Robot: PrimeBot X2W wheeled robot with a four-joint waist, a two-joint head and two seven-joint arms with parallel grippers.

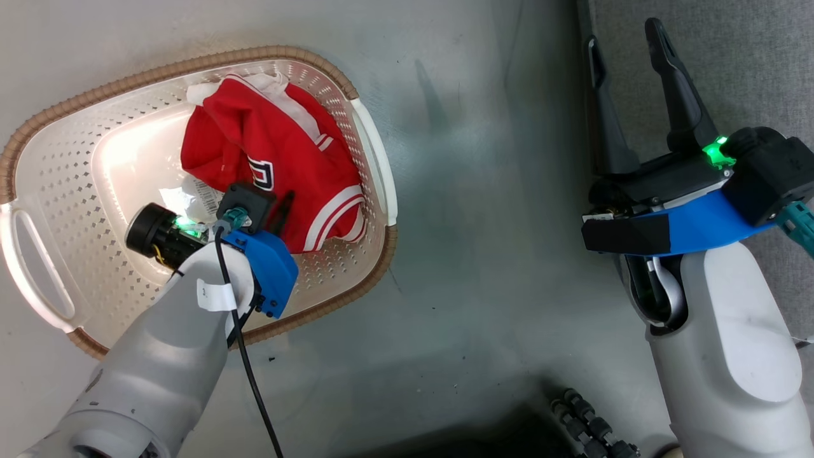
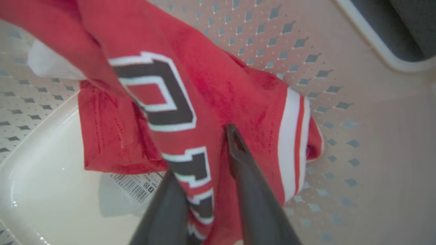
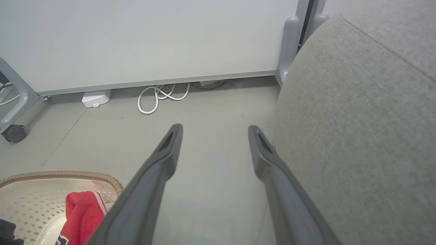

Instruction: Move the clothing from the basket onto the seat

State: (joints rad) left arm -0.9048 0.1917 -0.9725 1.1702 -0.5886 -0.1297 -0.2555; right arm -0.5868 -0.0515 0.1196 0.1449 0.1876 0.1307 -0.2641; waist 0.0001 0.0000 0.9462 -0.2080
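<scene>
Clothing point(image 1: 267, 159) lies in the basket at the upper left of the head view, so we start there. The grey seat point(image 1: 750, 63) takes the upper right corner, well apart from the basket across the grey floor point(image 1: 477, 254). The cream perforated basket point(image 1: 63, 165), brown-rimmed, holds a crumpled red garment with white-and-red striped trim and black-and-white lettering, heaped against its right wall.

Our left gripper point(image 2: 201, 151) reaches down into the basket. One finger lies on top of the fabric and the other goes under it, so a fold sits between them. They stand partway apart, and we cannot tell whether they pinch it. Our right gripper point(image 1: 623, 35) is spread wide and empty, at the seat's left edge.

A barcode sticker point(image 2: 134, 185) shows on the basket's bottom, partly under the garment's edge.
</scene>
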